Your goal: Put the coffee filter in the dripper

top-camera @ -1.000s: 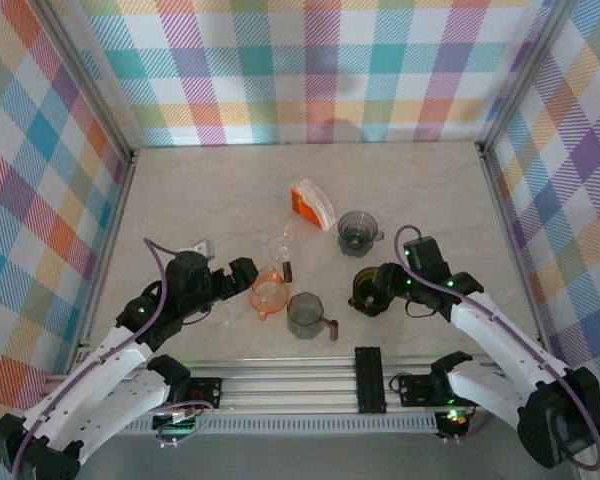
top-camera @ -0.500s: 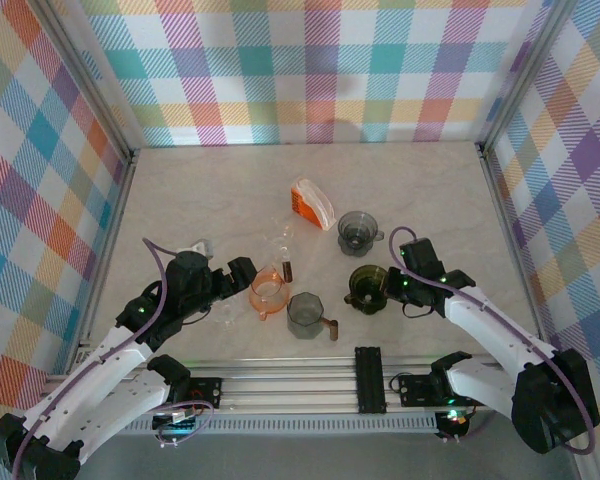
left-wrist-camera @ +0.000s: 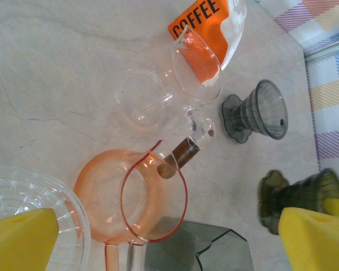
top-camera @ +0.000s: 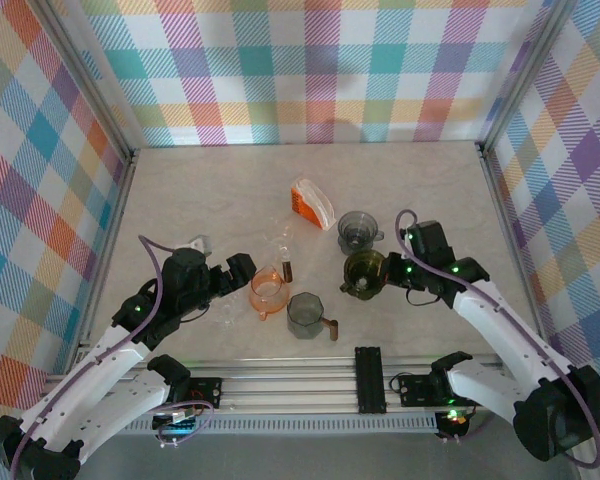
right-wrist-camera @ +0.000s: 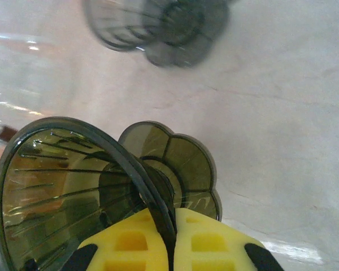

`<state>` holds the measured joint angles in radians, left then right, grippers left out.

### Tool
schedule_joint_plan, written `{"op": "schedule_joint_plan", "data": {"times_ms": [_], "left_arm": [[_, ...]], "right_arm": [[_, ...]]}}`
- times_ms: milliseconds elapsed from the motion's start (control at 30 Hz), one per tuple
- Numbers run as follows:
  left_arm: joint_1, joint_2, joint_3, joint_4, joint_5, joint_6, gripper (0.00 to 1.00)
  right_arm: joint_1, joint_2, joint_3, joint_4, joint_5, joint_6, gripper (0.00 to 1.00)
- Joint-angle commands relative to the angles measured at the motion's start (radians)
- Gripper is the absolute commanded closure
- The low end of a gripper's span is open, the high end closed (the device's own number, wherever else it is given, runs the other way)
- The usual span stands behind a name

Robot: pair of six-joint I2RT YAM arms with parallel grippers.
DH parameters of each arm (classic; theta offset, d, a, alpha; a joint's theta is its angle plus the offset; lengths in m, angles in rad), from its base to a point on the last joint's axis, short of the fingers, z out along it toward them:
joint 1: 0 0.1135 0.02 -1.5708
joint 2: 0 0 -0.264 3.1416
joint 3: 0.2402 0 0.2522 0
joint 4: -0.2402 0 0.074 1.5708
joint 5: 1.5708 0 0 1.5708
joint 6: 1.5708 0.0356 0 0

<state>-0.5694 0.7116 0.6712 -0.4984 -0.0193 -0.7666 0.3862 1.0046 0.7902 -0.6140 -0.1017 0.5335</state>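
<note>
**Inspector:** Shifted since the last frame: the green dripper [top-camera: 362,272] now lies farther from the near edge. It has closed on the grey dripper [top-camera: 358,230], the two near but apart.

**Clerk:** Carried or pushed?

**Inspector:** Carried, by my reading. The right gripper [top-camera: 385,273] is clamped on its rim, one yellow pad inside the wall and one outside. Whether the base has left the table [top-camera: 200,190] I cannot tell.

**Clerk:** And the left gripper [top-camera: 236,283]?

**Inspector:** Spread wide and holding nothing. It is parked by the orange glass server [top-camera: 268,290], with the clear dripper [left-wrist-camera: 22,197] just beside one pad.

**Clerk:** Bearing on the task?

**Inspector:** The ribbed cone reads bare from the right wrist, so no paper is seated yet. I judge this to be repositioning of the receptacle, an early step. The insertion itself is outstanding. The coffee bag [top-camera: 313,203] lies untouched behind.
</note>
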Motion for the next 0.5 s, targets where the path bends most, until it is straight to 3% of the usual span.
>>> {"op": "schedule_joint_plan", "data": {"times_ms": [0,267,467], "left_arm": [[-0.007,-0.012,0.032,-0.025,0.000,0.017,0.00],[-0.007,-0.037,0.033,-0.048,-0.020,0.022,0.00],[-0.007,-0.041,0.036,-0.063,-0.026,0.024,0.00]], "right_arm": [[0.033,-0.022,0.095,-0.063,-0.094,-0.042,1.00],[0.330,0.077,0.284,-0.136,-0.046,-0.022,1.00],[0.435,0.209,0.351,-0.121,-0.038,-0.011,1.00]]}}
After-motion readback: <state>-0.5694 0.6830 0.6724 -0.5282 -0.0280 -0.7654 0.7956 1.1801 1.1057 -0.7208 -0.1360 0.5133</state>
